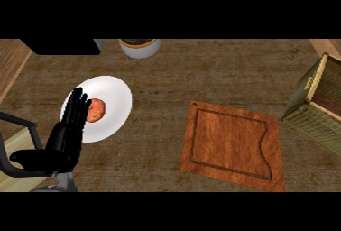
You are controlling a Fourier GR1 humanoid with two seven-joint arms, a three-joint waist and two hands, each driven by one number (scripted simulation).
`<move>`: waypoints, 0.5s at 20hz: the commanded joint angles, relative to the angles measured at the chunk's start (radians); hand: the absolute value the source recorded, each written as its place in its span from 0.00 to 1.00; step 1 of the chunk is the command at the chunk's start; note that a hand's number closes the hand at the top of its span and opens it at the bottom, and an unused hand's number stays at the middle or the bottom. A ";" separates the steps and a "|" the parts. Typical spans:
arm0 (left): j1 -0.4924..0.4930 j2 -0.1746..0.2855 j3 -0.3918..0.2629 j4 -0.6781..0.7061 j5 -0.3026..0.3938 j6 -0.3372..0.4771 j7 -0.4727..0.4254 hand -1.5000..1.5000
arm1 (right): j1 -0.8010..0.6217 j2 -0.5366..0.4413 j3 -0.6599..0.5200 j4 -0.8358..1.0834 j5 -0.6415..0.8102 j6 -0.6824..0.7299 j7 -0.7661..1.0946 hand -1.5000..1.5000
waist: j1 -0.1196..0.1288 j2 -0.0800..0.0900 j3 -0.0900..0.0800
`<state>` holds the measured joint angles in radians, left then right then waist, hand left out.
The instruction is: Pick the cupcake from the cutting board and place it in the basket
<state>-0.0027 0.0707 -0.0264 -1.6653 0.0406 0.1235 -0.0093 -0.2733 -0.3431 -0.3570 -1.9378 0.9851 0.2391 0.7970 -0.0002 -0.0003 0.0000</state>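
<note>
Left robot hand (63, 140) rests at the view's left, fingers straight, close together and pointing up, thumb spread to the side; it holds nothing. Its fingers lie across the left part of a white plate (112, 92) and partly cover a round orange-red item (98, 109) on that plate; what the item is cannot be told. The right robot hand is not in view. The cutting board (230, 144) lies on the table (200, 72) right of centre, and no cupcake shows on it: its surface is bare. Where the cupcake is cannot be told from this view. The basket (311, 122) stands at the right edge, near the board's upper right corner, and its inside is mostly out of frame. No relation between the cupcake and the left robot hand can therefore be stated; the board is well apart from that hand, to its right. Handling, as a judgement: a cupcake is light, soft and easily crushed, and any topping smears. Take hold low on the sides of the wrapper, thumb opposite fingers, keep it upright, and avoid pressing on the top.
</note>
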 commanded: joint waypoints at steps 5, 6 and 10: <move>-0.020 -0.008 0.017 -0.010 -0.001 0.003 0.028 0.50 | 0.052 -0.032 -0.089 0.126 -0.079 -0.069 -0.127 1.00 | 0.001 0.000 0.000; -0.029 -0.021 0.003 0.025 -0.014 0.004 0.010 0.50 | 0.065 -0.027 -0.095 0.113 -0.088 -0.086 -0.139 1.00 | 0.000 0.000 0.000; -0.001 -0.025 -0.006 0.022 -0.028 0.003 0.004 0.50 | 0.079 -0.059 -0.145 0.239 -0.097 -0.158 -0.223 1.00 | 0.001 0.001 0.000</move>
<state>-0.0078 0.0642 -0.0191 -1.6666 0.0294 0.1187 0.0040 -0.2010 -0.3616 -0.4396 -1.7982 0.9203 0.1267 0.6476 0.0008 -0.0001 0.0001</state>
